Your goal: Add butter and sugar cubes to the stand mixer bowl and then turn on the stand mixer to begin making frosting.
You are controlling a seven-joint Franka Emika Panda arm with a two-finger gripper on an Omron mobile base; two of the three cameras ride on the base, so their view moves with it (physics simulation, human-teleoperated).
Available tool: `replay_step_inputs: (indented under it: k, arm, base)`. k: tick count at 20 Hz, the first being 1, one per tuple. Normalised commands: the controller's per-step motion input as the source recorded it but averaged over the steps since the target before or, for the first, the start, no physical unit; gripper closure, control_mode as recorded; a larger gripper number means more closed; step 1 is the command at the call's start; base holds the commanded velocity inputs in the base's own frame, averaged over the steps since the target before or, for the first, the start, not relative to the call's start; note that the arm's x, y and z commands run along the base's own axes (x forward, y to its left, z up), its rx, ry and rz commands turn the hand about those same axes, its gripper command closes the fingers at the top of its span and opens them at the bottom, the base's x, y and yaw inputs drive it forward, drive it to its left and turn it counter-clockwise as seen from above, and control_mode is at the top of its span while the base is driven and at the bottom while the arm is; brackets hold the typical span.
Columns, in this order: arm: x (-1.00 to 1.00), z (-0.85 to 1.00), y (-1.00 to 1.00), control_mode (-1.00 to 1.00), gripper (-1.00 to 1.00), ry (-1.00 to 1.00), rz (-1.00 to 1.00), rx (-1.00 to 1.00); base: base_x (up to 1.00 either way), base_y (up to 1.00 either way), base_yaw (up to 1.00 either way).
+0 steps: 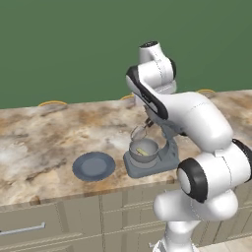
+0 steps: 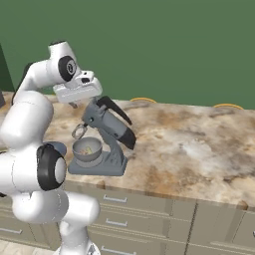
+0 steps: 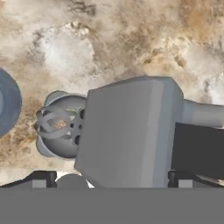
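The dark grey stand mixer (image 2: 107, 127) stands near the counter's front edge with its head tilted up. Its wire whisk (image 2: 78, 131) hangs over the silvery stand mixer bowl (image 2: 87, 148). A small pale yellow piece, the butter (image 1: 142, 151), lies inside the bowl (image 1: 143, 150). My gripper (image 2: 74, 103) hovers just above the front of the mixer head, pointing down. In the hand view the boxy head (image 3: 127, 135) lies straight below, with whisk and bowl (image 3: 54, 146) to its left. The gripper (image 3: 111, 179) is open, its fingertips (image 3: 39, 179) far apart and holding nothing. I cannot make out any sugar cubes.
A flat blue-grey plate (image 1: 93, 166) lies on the marble counter (image 1: 44, 142) left of the mixer. The mixer's black curved piece (image 2: 114, 108) sticks up behind the head. Drawers run below the counter edge, and a green wall stands behind.
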Motion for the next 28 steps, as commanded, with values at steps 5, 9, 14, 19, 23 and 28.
replay_step_inputs:
  k: [5, 9, 14, 19, 23, 28]
  arm:
    - [-0.49, -1.0, 0.6, -1.0, -1.0, 0.09, 0.06, 0.0]
    - [-0.53, -1.0, 0.54, -1.0, -1.0, 0.07, 0.06, 0.0]
    - [-0.45, -1.0, 0.42, -1.0, -1.0, 0.07, 0.06, 0.0]
    - [-0.32, -0.89, 0.24, -1.0, -1.0, 0.05, 0.05, 0.0]
    - [-0.63, -0.33, 0.17, -1.0, -1.0, -0.01, 0.01, 0.0]
    - [-0.33, -0.47, 0.23, -1.0, -1.0, 0.0, 0.0, 0.0]
  base:
    - [0.0, 0.0, 0.0]
    - [0.0, 0.0, 0.0]
    - [0.0, 0.0, 0.0]
    - [0.0, 0.0, 0.0]
    - [0.0, 0.0, 0.0]
    - [0.0, 0.0, 0.0]
